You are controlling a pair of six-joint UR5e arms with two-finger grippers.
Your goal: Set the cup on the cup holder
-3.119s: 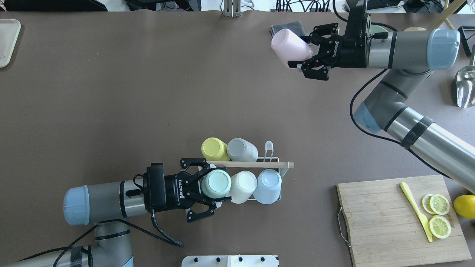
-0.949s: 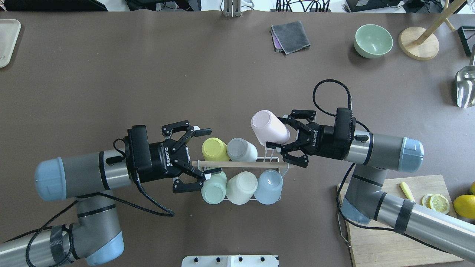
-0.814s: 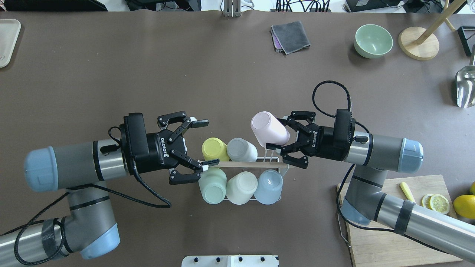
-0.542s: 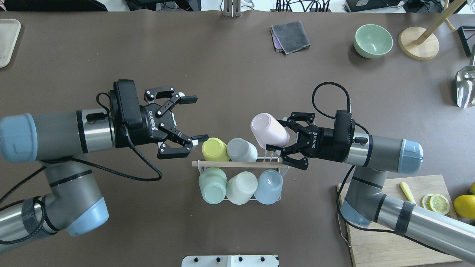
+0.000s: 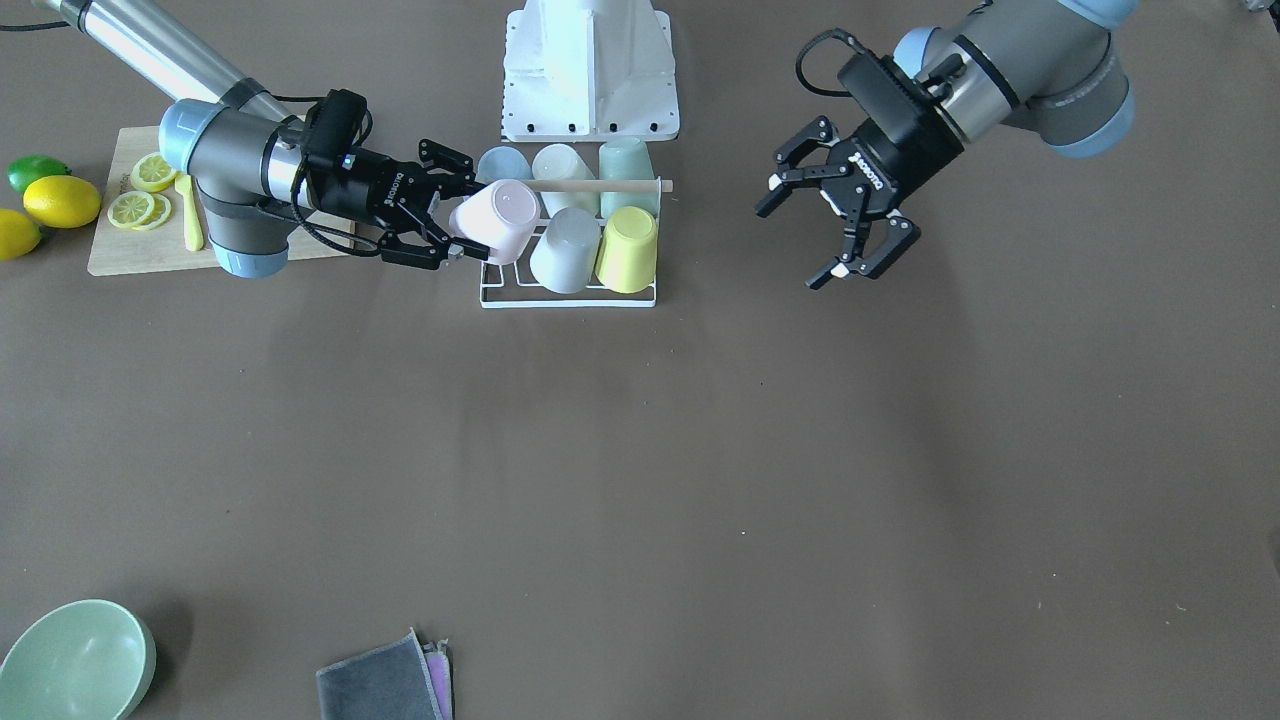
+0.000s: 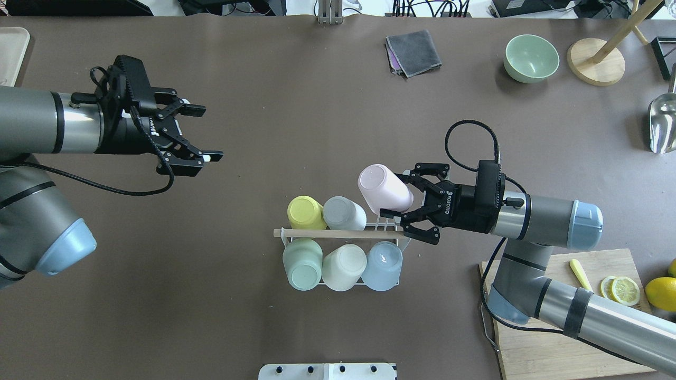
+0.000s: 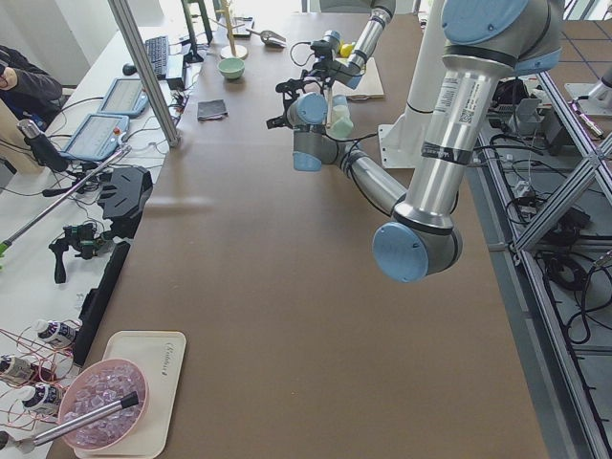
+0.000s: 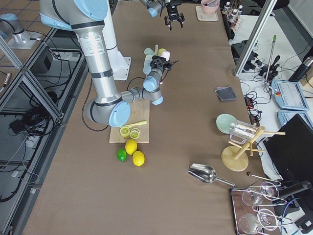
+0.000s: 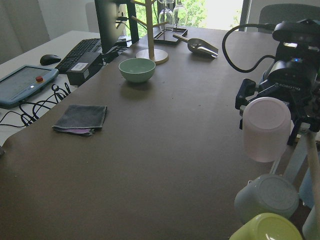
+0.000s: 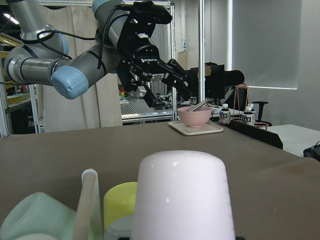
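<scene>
The cup holder (image 6: 390, 226) is a white wire rack with a wooden rod (image 6: 338, 233) across its top. It carries upturned yellow (image 6: 305, 212), grey (image 6: 344, 213), green, cream and blue cups. My right gripper (image 6: 395, 194) is shut on a pink cup (image 6: 384, 188), bottom-up and tilted, over the rack's far right corner beside the grey cup. In the front-facing view the pink cup (image 5: 495, 220) stands at the rack's (image 5: 565, 303) left end. Whether it rests on a prong is hidden. My left gripper (image 6: 210, 133) hangs open and empty, well to the rack's far left.
A wooden cutting board (image 6: 544, 316) with lemon slices and a yellow knife lies at the near right under my right arm. A grey cloth (image 6: 413, 51), a green bowl (image 6: 531, 58), a wooden stand (image 6: 595, 67) and a metal scoop (image 6: 663, 124) sit at the far right.
My left gripper has drawn back from the rack to the far left, still open. My right gripper has eased the pink cup slightly nearer to the rack.
</scene>
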